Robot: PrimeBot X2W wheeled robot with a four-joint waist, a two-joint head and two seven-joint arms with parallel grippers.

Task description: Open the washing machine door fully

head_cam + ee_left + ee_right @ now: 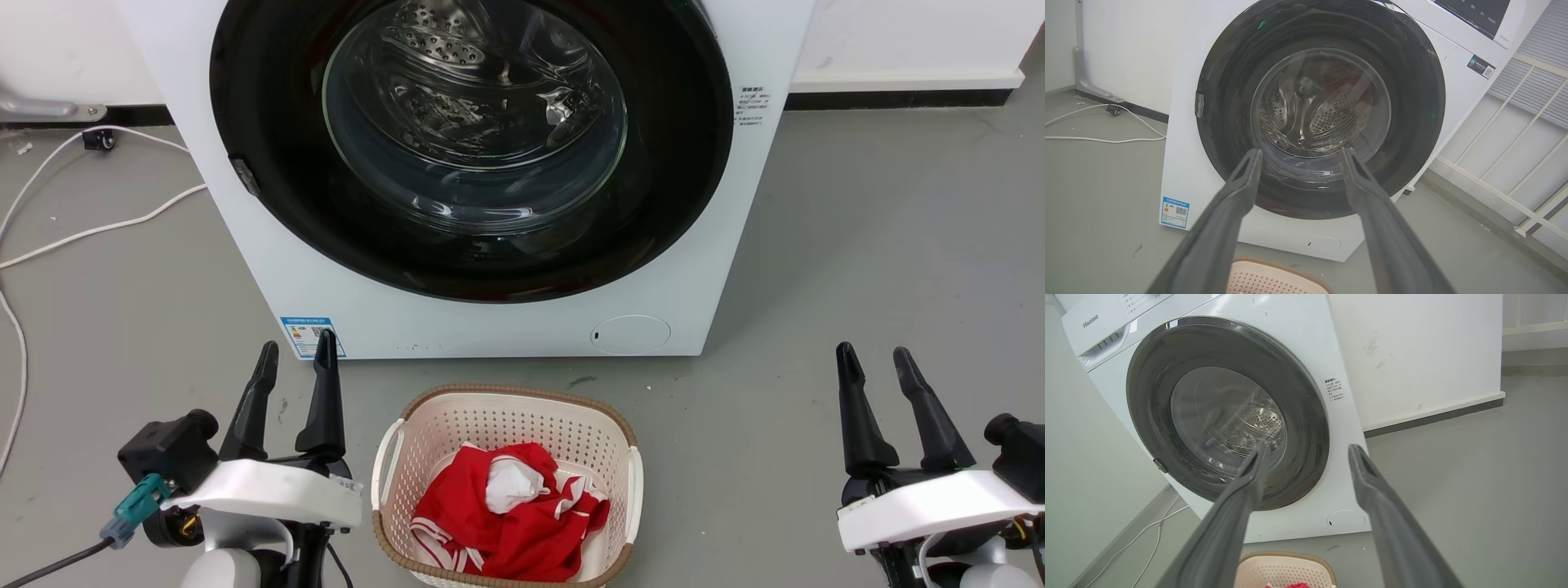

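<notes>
A grey floor [882, 245] is meeting a white wall [898, 33] along a dark baseboard [898, 100]; white cables [1106, 141] are lying loose near the floor's left edge.

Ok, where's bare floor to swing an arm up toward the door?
Widest bare floor lies right of the washing machine, ahead of the right gripper. A narrow strip separates machine and laundry basket. Left of the machine, white cables cross the floor; the basket crowds the centre.
</notes>
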